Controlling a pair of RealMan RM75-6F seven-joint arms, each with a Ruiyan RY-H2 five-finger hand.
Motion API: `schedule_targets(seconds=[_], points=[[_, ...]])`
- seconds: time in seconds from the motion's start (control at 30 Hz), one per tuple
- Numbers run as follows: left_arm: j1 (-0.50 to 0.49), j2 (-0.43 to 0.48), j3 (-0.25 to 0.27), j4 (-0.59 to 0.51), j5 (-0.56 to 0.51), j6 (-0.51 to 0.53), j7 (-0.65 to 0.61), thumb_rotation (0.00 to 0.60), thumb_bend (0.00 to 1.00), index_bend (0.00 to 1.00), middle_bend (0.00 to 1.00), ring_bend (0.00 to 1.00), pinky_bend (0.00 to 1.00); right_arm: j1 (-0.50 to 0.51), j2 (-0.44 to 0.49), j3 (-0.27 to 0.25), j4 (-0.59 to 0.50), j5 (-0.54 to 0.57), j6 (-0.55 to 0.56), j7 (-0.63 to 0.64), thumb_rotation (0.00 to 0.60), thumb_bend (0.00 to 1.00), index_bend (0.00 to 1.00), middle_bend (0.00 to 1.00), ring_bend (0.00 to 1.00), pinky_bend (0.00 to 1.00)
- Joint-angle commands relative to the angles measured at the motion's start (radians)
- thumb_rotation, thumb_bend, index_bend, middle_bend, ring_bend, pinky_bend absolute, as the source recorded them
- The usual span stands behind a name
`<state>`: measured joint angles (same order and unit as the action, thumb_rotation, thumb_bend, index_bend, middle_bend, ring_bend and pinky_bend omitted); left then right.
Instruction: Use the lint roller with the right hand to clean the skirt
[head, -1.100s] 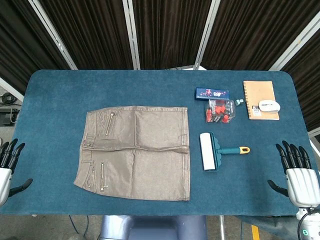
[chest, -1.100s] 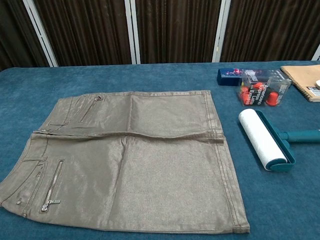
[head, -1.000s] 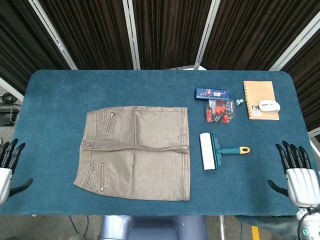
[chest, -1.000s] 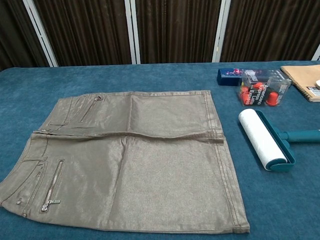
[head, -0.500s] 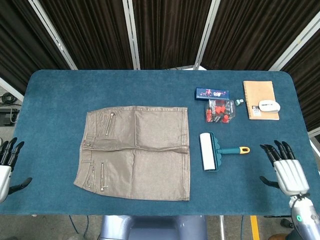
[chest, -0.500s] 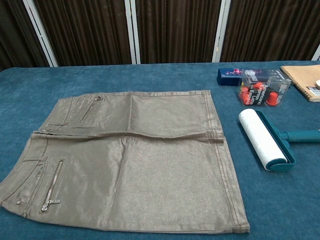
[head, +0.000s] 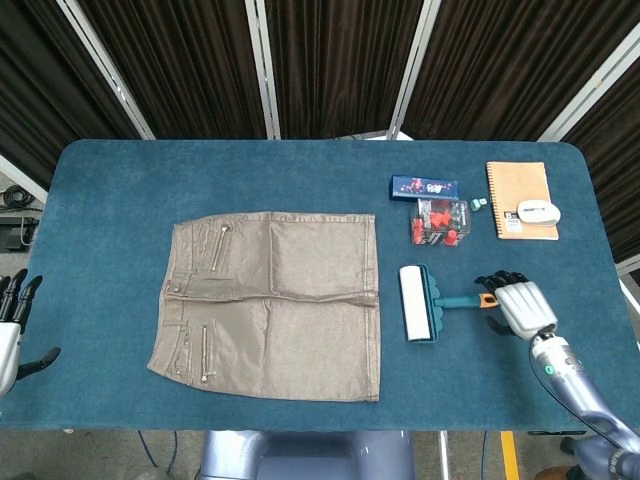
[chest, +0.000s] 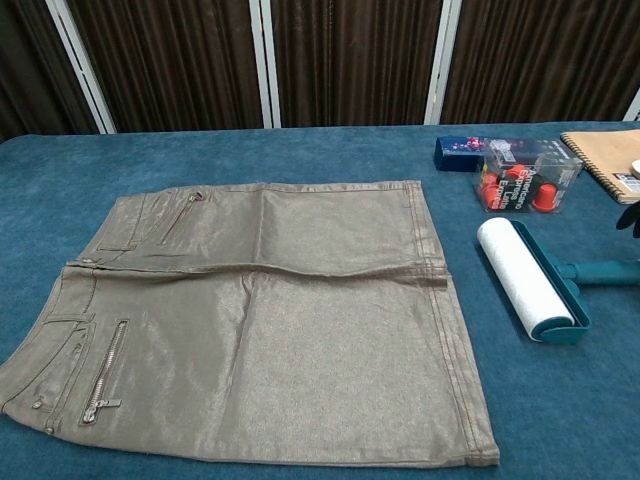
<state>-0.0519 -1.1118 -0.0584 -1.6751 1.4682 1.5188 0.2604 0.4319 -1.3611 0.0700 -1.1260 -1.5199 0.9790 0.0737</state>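
While the skirt (head: 270, 305) lies flat for rolling, the empty, spread right robot hand (head: 516, 303) nears the lint roller (head: 432, 303) handle at its 3 o'clock end.

Head view: high overhead, looking steeply down, taking in the whole table (head: 110, 190). Chest view: low, close, facing forward across the table toward the curtain. Shared: skirt (head: 272, 303), lint roller (chest: 525, 278).

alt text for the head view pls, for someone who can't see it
From above, the robot's right hand reaches toward the yellow-tipped handle of a teal lint roller lying right of a flat tan skirt on a blue table; the left hand waits at the table's left edge.
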Motion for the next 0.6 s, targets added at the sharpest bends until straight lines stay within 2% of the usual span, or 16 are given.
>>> schedule_targets(seconds=[0.03, 0.6], points=[[-0.006, -0.008, -0.003, 0.009, -0.016, -0.014, 0.011, 0.6, 0.0, 0.0, 0.0, 0.0, 0.0, 0.024, -0.033, -0.004, 0.035, -0.005, -0.013, 0.006, 0.6, 0.27, 0.22, 0.27, 0.17, 0.23], [-0.023, -0.034, -0.006, 0.021, -0.04, -0.036, 0.049, 0.6, 0.0, 0.0, 0.0, 0.0, 0.0, 0.078, -0.137, -0.033, 0.138, -0.024, -0.028, -0.088, 0.6, 0.28, 0.24, 0.28, 0.18, 0.27]])
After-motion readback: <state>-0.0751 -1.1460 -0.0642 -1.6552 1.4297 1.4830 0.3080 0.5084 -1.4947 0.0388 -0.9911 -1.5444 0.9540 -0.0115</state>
